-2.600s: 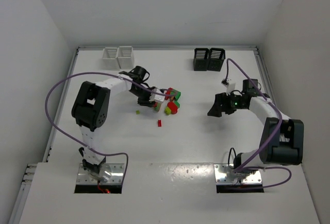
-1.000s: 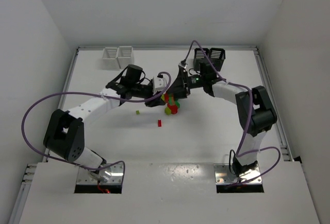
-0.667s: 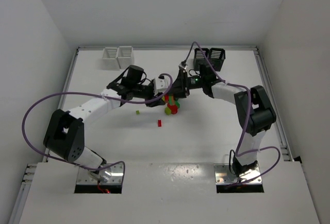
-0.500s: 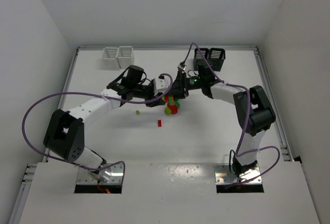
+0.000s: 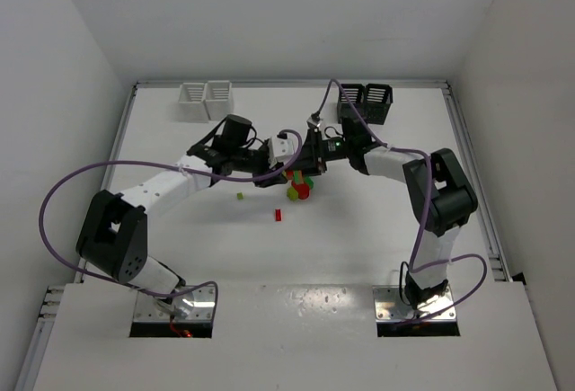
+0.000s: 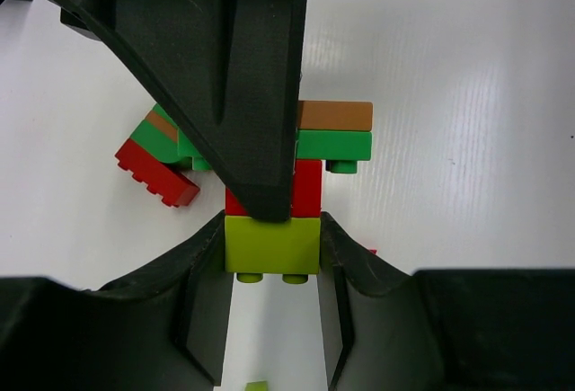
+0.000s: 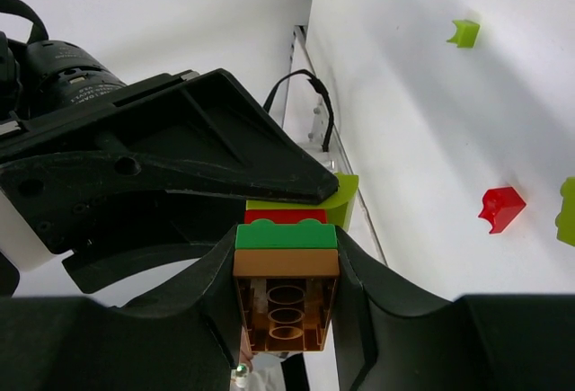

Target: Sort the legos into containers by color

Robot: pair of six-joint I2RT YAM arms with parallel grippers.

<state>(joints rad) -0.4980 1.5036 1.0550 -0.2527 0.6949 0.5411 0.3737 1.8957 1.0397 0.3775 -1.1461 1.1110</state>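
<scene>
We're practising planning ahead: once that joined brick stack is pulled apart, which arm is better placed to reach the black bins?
Right. The right gripper, shut on the brown end of the stack, is nearer the black bins; the left gripper, on the yellow-green end, sits farther away.

White table (image 5: 359, 247), white bins (image 5: 206, 100) far left, black bins (image 5: 366, 103) far right, small red brick (image 5: 278, 215), tiny yellow-green piece (image 5: 240, 196)
</scene>
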